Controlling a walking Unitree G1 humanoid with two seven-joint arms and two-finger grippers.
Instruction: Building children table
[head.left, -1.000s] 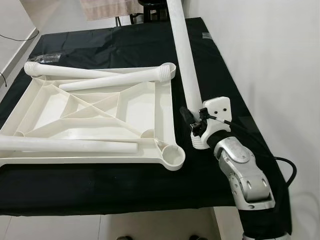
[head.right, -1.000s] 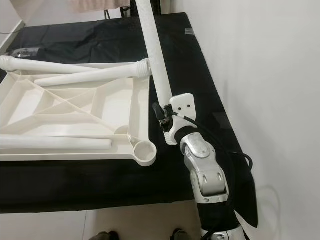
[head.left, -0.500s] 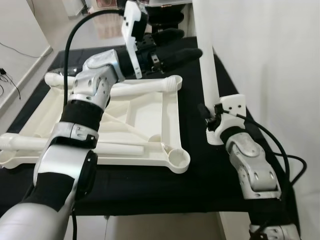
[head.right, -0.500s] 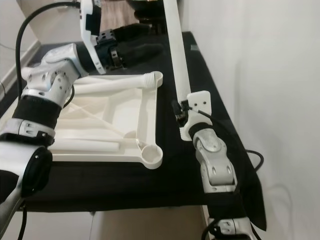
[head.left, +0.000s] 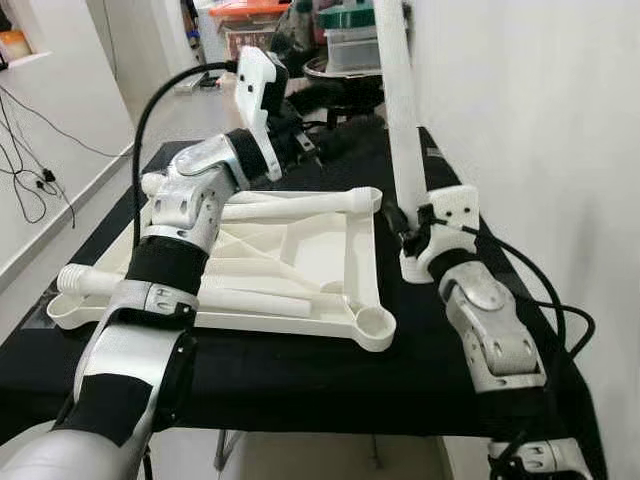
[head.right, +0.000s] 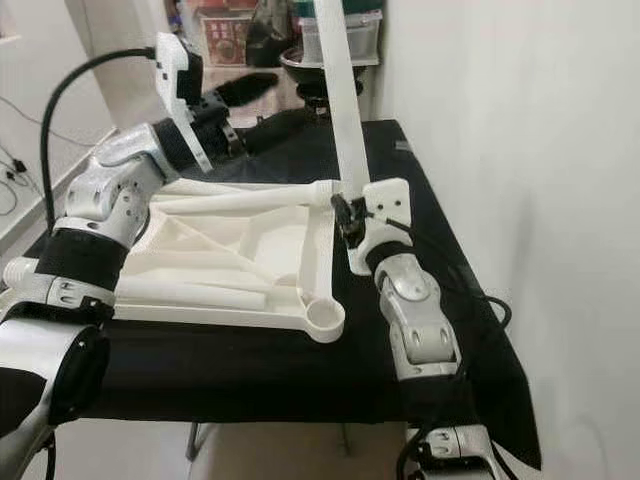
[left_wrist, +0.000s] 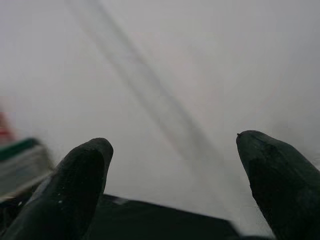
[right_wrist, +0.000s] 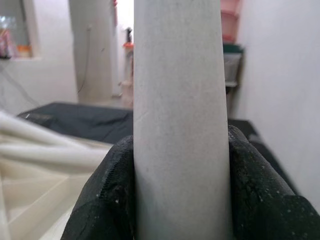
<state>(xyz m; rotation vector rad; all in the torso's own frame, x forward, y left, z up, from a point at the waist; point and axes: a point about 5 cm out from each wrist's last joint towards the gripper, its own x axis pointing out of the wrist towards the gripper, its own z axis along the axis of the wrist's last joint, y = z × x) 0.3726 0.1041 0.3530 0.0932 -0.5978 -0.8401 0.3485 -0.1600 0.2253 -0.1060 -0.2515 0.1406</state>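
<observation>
- Left eye: white tabletop lies upside down on black cloth-covered table, ribs facing up. Two loose white legs rest across its far edge, another loose leg along near side. Empty round corner socket at near right corner. R gripper just right of tabletop, clamped on a long white leg held nearly upright, top running out of frame. L arm reaches over tabletop's far side, L gripper in air near the upright leg, not touching it.
- Right eye: same layout; upright leg rises from R gripper beside tabletop's right edge. Storage boxes behind table, white wall on right.
- L wrist: two black fingers spread apart, nothing between; blurred pale background.
- R wrist: both black fingers pressed against sides of leg, firm grasp. Tabletop ribs lower down, dark cloth behind.
</observation>
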